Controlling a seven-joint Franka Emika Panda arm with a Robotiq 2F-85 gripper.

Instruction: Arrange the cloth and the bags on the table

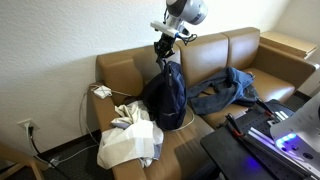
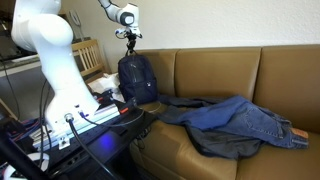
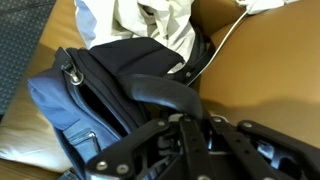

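Tan sofa (image 1: 215, 55) carries everything. The pincer (image 1: 165, 46) is clamped tight on the black backpack (image 1: 165, 95) by its top loop — bulky, probably heavy, straight below. Floppy denim cloth (image 1: 226, 92) lies well aside — pinch a fold.

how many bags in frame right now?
1: black backpack upright on the brown sofa seat, top loop in the pincer; white cloth slumped beside it near the armrest. No other bags visible.
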